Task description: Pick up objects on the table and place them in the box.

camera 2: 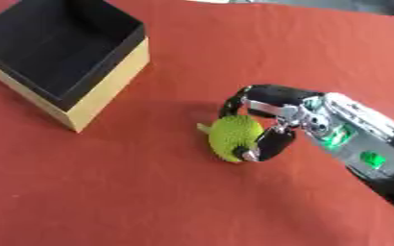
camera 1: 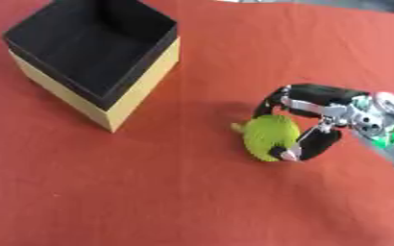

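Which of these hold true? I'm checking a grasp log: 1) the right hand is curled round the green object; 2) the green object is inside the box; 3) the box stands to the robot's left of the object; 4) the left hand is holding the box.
1) True: the right hand has fingers and thumb curled round the green object.
2) False: it lies on the red table, apart from the box.
3) True.
4) False: no left hand shows in either view.
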{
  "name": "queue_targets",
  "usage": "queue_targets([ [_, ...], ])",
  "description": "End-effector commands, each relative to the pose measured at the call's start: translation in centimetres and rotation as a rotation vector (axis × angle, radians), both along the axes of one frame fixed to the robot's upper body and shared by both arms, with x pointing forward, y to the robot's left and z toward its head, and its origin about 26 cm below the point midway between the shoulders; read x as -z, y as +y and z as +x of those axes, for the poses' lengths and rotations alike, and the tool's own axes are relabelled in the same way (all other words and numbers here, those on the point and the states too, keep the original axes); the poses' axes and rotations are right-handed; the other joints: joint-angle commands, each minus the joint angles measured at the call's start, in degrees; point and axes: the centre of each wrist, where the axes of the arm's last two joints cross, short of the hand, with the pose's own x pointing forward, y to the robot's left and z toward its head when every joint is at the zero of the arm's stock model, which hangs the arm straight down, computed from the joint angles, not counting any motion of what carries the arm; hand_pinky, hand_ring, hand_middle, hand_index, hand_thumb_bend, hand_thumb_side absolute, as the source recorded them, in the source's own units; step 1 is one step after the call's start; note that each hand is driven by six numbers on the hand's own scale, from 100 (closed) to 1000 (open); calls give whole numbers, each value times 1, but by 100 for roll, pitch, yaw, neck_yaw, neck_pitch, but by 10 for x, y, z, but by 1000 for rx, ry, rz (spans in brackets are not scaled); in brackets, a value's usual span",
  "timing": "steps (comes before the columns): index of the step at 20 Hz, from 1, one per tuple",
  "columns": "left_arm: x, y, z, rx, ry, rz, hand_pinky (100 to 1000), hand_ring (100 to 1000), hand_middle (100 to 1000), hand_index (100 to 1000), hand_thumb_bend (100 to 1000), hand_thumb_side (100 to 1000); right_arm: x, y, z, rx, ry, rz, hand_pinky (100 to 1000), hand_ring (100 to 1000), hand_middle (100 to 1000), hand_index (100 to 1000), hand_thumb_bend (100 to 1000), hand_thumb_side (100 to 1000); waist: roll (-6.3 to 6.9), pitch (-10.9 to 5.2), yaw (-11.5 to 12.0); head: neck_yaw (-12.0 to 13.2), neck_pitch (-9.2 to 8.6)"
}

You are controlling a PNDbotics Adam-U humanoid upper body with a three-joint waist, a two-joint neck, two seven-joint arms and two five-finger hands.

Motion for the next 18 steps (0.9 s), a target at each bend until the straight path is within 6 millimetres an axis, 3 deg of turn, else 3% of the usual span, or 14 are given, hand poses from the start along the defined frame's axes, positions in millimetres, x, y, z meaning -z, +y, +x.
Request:
queue_targets([
  [1, -7, 1, -5, -3, -30, 11, 587, 535, 549, 689, 100, 265, -4, -3, 4, 12, -94, -39, 730, 795, 539, 691, 395, 100, 30, -100, 11, -7, -63],
  [3, -7, 1, -6, -3, -29, 10, 587, 535, 548, 690, 100, 268, -4, -3, 5, 13, -167, -36, 710, 774, 522, 669, 406, 100, 28, -101, 9, -1, -62],
  [9, -6, 2, -6, -4, -27, 9, 588, 533, 545, 689, 100, 276, -11, -2, -2, -20, -369, 19, 653, 710, 483, 608, 287, 100, 13, -113, -8, 32, -59],
  [18, -6, 2, -6, -7, -24, 9, 587, 530, 542, 688, 100, 274, -45, -8, -21, -88, -581, 54, 637, 683, 543, 632, 308, 100, -17, -176, -53, 94, -81],
])
